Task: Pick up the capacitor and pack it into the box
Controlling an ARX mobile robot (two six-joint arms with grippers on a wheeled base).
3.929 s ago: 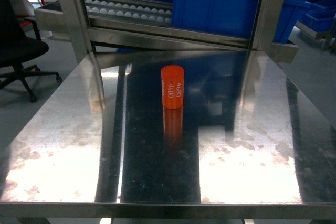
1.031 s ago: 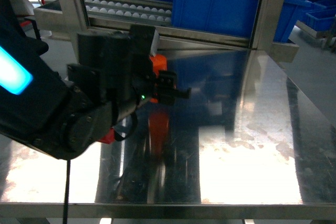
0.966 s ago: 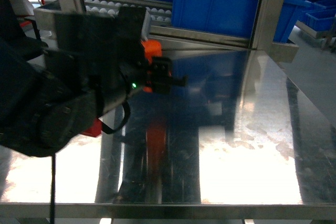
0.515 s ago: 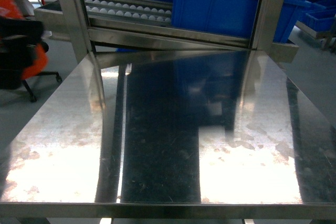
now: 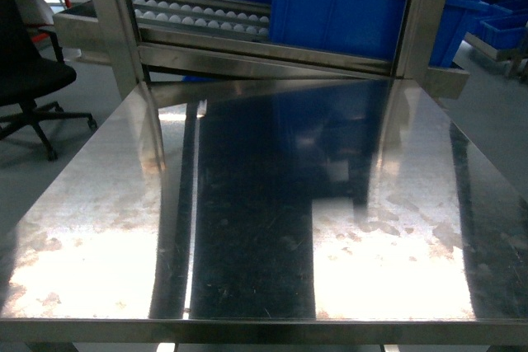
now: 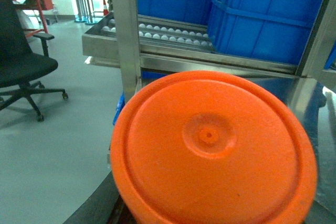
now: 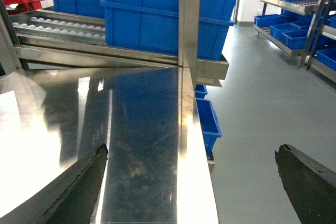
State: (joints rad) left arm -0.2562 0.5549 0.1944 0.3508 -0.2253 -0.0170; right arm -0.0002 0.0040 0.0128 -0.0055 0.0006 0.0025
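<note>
The orange capacitor (image 6: 210, 145) fills the left wrist view with its round end face toward the camera. It hangs off the table's left side, above the grey floor. My left gripper is shut on it; only a dark finger (image 6: 102, 208) shows at the lower left. In the right wrist view my right gripper (image 7: 191, 150) stands open with nothing between its fingers, over the right edge of the steel table (image 7: 142, 129). Neither gripper nor the capacitor shows in the head view. The box is out of view.
Behind the steel table (image 5: 264, 204) stand a roller rack (image 5: 198, 14) and big blue bins (image 5: 355, 6) in a steel frame. A black office chair (image 5: 29, 80) stands on the floor at the left. Small blue bins (image 7: 207, 119) sit low by the table's right side.
The left arm closed on the capacitor in the middle of the table, lifted it and carried it off to the left, out of the head view. The table top now holds nothing.
</note>
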